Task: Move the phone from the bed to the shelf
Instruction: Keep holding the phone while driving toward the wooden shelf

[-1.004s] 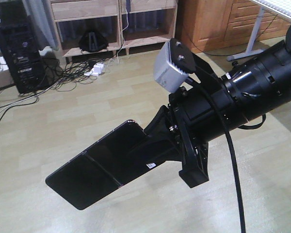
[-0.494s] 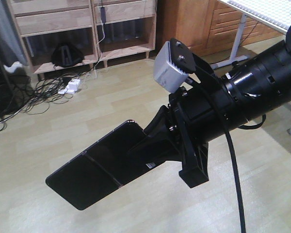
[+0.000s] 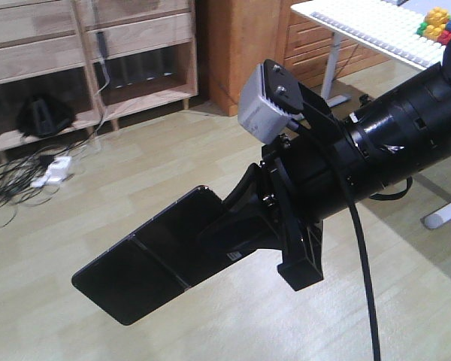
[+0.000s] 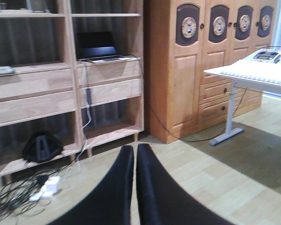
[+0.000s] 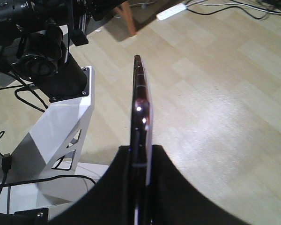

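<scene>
The right pincer (image 3: 237,226) is seen clamped on one short end of a slim glossy black rectangular phone (image 3: 143,259), its black fingers pressed against both faces. In the front view the phone is held out flat and tilted down towards the lower left of the frame, above a pale wood-plank floor (image 3: 135,188) and touched by nothing else. A crease line is seen across its middle. In the right wrist view the phone (image 5: 140,93) is shown edge-on, its pinkish rim running up from between the fingers at the bottom centre. A grey box-shaped camera (image 3: 267,105) is mounted on top of that wrist.

The left pincer (image 4: 134,152) is shown at the bottom centre of the left wrist view with its fingers drawn together. Only a thin slit is left between them, and nothing is gripped.

A light natural-wood shelving unit (image 3: 135,34) is seen in the upper left of the front view, well apart from the phone. In the left wrist view an open laptop with a black screen (image 4: 98,47) is set on one of its boards. An orange-brown wooden wardrobe (image 4: 192,79) is placed just to the right of the unit, and a white table (image 4: 243,70) at the right edge.
</scene>
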`<state>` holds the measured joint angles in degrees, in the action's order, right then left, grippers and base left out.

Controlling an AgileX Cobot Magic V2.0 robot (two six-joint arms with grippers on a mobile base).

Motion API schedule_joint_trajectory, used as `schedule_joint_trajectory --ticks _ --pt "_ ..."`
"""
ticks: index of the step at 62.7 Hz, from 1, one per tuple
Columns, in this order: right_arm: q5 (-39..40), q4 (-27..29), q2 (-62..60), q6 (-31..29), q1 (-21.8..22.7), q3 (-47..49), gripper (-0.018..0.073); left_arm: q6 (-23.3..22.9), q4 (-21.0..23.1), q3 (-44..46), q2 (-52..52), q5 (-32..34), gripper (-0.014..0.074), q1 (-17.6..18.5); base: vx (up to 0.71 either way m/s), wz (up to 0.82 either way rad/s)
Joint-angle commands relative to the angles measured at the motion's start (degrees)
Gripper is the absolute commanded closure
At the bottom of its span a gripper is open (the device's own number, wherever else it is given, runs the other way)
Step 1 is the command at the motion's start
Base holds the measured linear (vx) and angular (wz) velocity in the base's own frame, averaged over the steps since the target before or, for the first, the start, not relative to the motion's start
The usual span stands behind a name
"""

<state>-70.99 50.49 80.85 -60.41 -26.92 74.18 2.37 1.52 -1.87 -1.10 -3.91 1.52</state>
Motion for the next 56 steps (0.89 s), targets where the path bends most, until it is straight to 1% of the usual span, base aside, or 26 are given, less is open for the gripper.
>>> schedule_joint_trajectory --ticks 1,24,56 --pt "-2.66 4.22 -2.06 0.01 0.09 1.63 0.0561 -0.50 0.60 1.38 -0.34 4.29 0.0595 -0.11 0.45 -0.23" --pt "-2.66 4.22 -2.06 0.01 0.09 1.63 0.0561 -0.50 0.60 1.38 -0.34 4.29 0.0595 -0.11 0.44 -0.17" --pt "-2.65 4.25 -2.06 0.01 0.09 1.63 0.0561 -0.50 0.60 1.38 -0.34 4.29 0.0595 -0.11 0.44 -0.04"
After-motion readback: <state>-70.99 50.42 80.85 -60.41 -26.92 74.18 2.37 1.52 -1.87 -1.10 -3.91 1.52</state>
